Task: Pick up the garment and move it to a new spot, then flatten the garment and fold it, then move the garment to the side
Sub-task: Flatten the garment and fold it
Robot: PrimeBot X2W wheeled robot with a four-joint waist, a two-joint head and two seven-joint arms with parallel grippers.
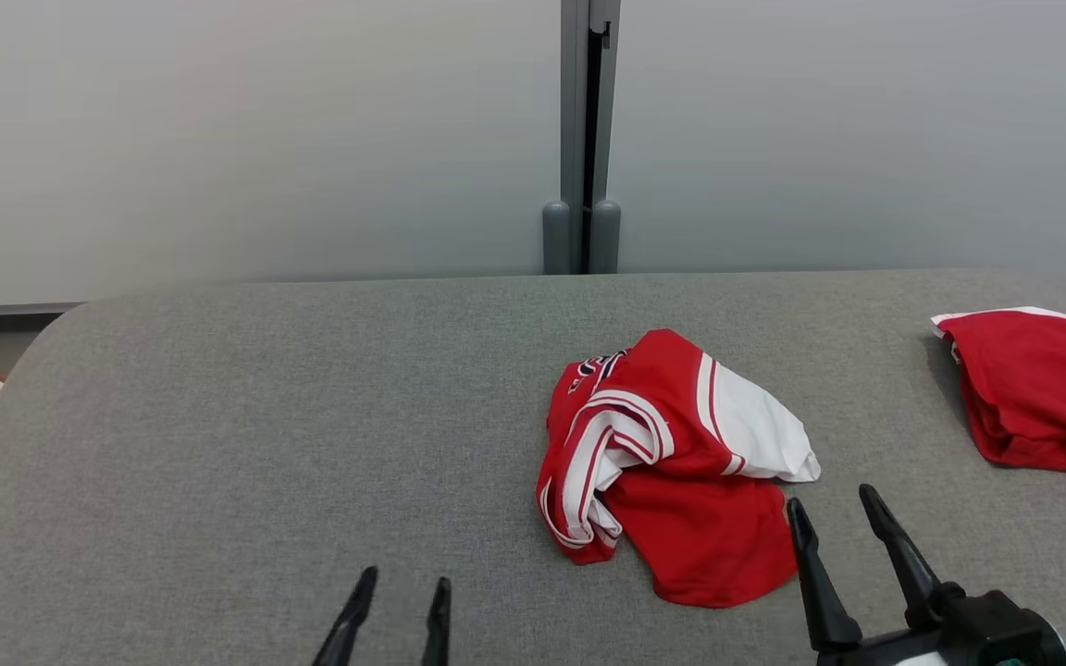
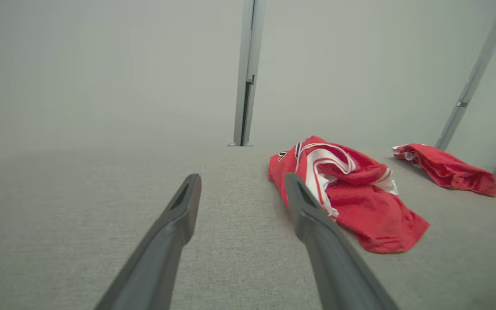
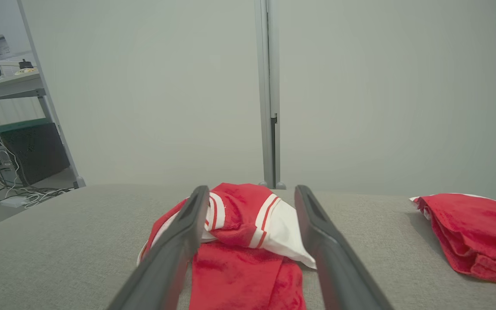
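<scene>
1. Both grippers are sitting spread wide and empty; the right gripper [image 1: 834,504] is hovering just beside the jersey's [image 1: 672,462] near right edge, not touching as far as I can tell; the left gripper [image 1: 405,581] is idling well off to the jersey's left.
2. The jersey is lying crumpled on the table [image 1: 218,416], a bit right of centre, white part bunching on top.
3. What I'm worrying about: if it's pinching only a loose top fold, one layer is lifting while the rest is trailing and dragging; coming in too low, the fingers are probably snagging the table's fabric too.
4. A second red heap [image 1: 1042,388] is sitting at the far right; carrying the jersey that way is risking tangling them.
</scene>
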